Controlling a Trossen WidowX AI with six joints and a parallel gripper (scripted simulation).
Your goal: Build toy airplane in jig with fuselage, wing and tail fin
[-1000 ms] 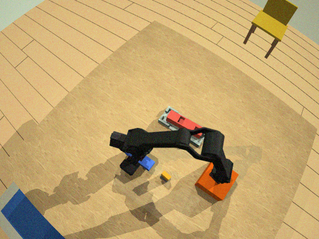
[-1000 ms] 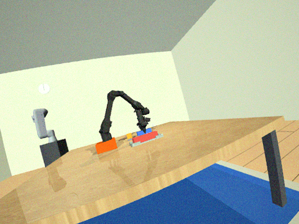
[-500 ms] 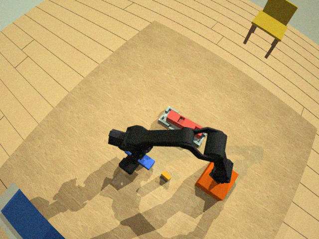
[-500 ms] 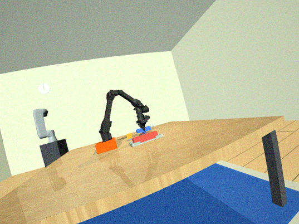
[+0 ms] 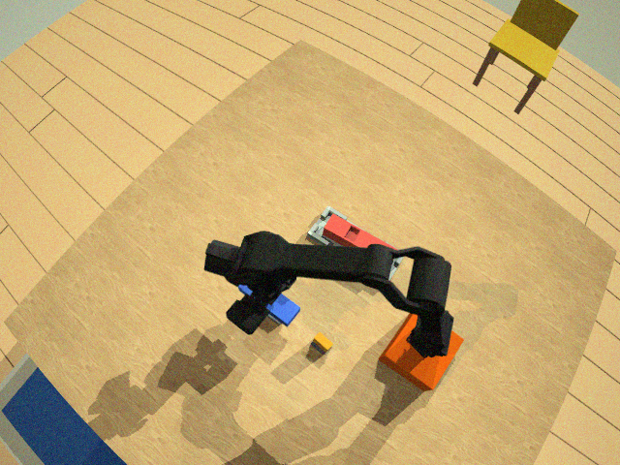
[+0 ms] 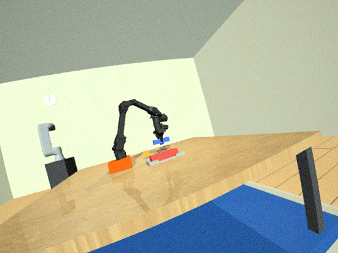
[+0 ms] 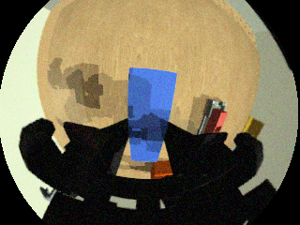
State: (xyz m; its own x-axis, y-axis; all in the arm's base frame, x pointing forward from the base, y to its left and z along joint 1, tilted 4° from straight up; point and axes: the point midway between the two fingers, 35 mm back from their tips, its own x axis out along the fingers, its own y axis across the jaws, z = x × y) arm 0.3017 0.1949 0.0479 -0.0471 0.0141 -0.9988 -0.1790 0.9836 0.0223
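Observation:
My gripper (image 5: 261,306) (image 6: 161,138) (image 7: 146,120) is shut on the blue wing (image 5: 284,308) (image 6: 157,141) (image 7: 152,103) and holds it a little above the table, left of the jig. The red fuselage (image 5: 349,233) (image 6: 164,154) (image 7: 217,119) lies in the grey cradle (image 5: 316,231) (image 6: 153,162), partly hidden by my arm in the top view. The small yellow tail fin (image 5: 323,342) (image 6: 145,153) (image 7: 254,127) lies on the table between the wing and the orange arm base (image 5: 416,367) (image 6: 120,165).
A yellow chair (image 5: 533,42) stands on the floor at the far right. A blue mat with a grey rim (image 5: 40,425) (image 6: 211,236) and a dark upright post (image 6: 310,190) lie off the table's near side. A grey robot on a black stand (image 6: 47,139) is by the wall.

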